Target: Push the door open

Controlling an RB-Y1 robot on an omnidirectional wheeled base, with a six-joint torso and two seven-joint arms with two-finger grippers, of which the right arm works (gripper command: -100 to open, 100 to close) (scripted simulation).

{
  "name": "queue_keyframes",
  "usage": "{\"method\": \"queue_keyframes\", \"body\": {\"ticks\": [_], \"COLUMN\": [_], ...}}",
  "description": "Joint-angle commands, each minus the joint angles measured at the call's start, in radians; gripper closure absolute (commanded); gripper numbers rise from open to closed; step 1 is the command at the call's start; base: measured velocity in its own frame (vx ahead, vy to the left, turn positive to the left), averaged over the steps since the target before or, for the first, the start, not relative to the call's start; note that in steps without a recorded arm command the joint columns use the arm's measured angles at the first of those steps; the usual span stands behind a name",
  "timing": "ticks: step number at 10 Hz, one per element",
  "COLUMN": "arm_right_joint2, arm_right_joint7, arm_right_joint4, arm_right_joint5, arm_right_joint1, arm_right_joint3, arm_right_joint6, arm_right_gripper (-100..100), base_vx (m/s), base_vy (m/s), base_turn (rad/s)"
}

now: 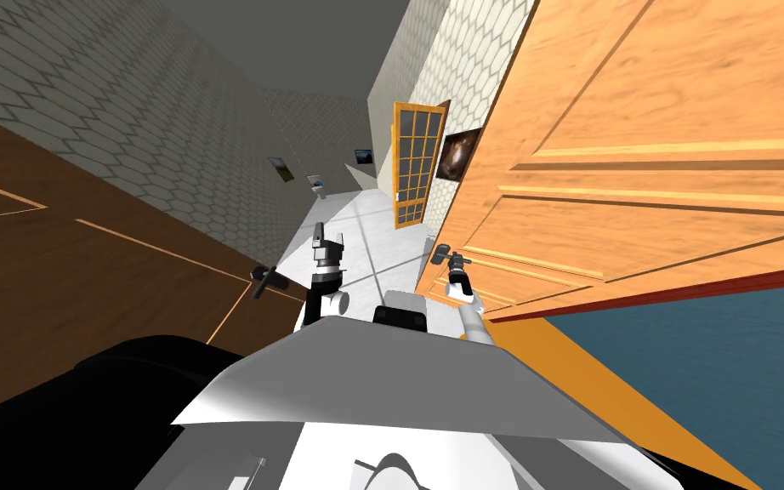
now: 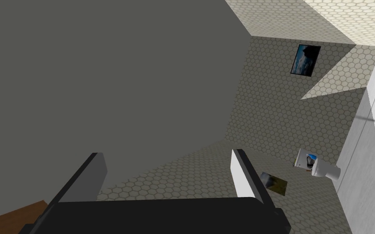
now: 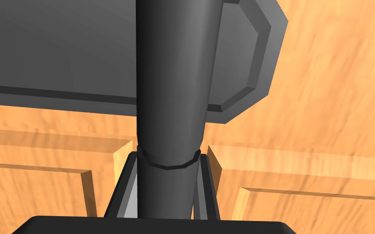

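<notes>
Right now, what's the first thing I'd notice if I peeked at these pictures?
The big orange wooden door looms on the robot's right. The right gripper is shut on its dark handle, while the left gripper hangs open in the hallway. Far down the hall stands another orange door with glass panes.

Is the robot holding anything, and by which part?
The right jaws are shut on the dark door handle, pressing both sides of its round bar. The left jaws hold nothing.

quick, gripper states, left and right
Left gripper: open, holding nothing.
Right gripper: shut on the dark grey lever handle of the orange wooden door.
</notes>
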Motion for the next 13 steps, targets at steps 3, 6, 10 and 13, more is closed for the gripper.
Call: {"method": "queue_keyframes", "body": {"ticks": [3,6,10,13], "arm_right_joint2": [-0.010,-0.009,-0.003,0.003], "arm_right_joint7": [0.015,0.024,0.035,0.040], "arm_right_joint4": [0.007,0.012,0.019,0.022], "arm_right_joint5": [-0.007,-0.012,-0.019,-0.023], "arm_right_joint1": [-0.007,-0.010,-0.014,-0.016], "arm_right_joint3": [-0.060,-0.102,-0.151,-0.179], "arm_right_joint6": [-0.006,-0.008,-0.009,-0.010], "arm_right_gripper": [100,100,100,100], "base_vx": [0.166,0.188,0.185,0.174], "base_vy": [0.080,0.111,0.077,0.076], "base_turn": [-0.061,-0.112,-0.068,-0.072]}}
